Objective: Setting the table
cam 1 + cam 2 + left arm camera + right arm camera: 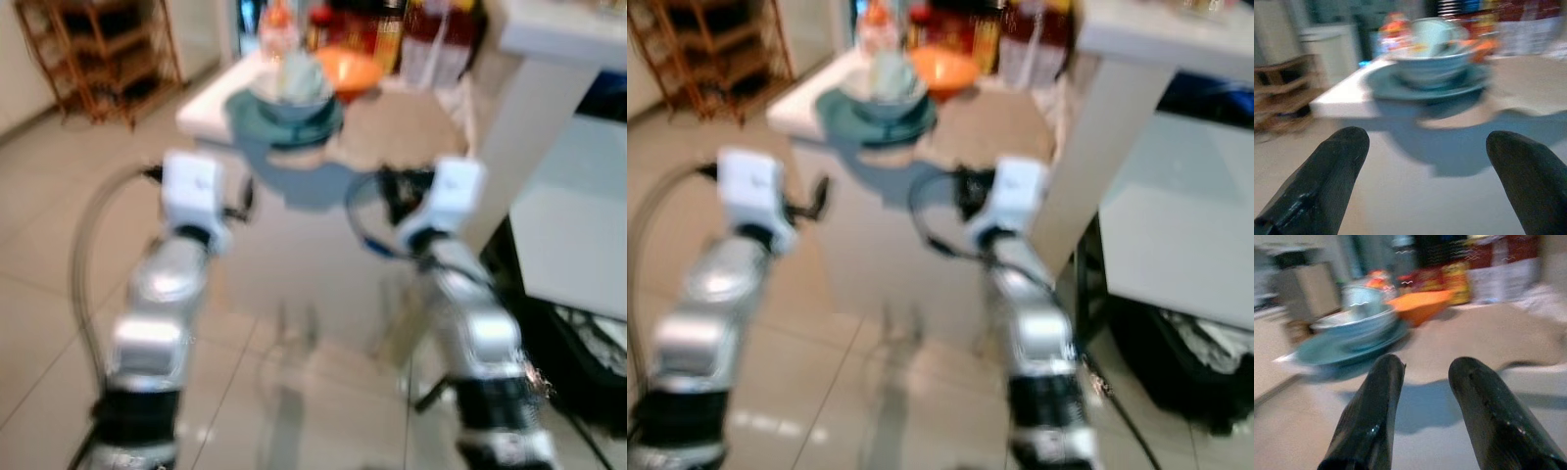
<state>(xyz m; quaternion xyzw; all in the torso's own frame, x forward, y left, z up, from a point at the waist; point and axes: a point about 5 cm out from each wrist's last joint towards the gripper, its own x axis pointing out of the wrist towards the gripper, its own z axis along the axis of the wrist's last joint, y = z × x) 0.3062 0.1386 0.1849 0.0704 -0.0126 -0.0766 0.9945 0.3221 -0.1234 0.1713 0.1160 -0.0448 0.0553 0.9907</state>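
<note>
My left gripper hangs in the air with its fingers spread wide, holding nothing; my right gripper sits at its three o'clock, fingers a little apart, also bare. At twelve o'clock, on the white table, a blue bowl rests on a teal plate, an orange bowl just behind. All is blurred.

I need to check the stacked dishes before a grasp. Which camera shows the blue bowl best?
The left wrist view: the blue bowl looms large there, sitting on the blue plate, seen between the open left end effector. The right wrist view shows it smaller and blurrier; both eye views show it small, from above.
</note>
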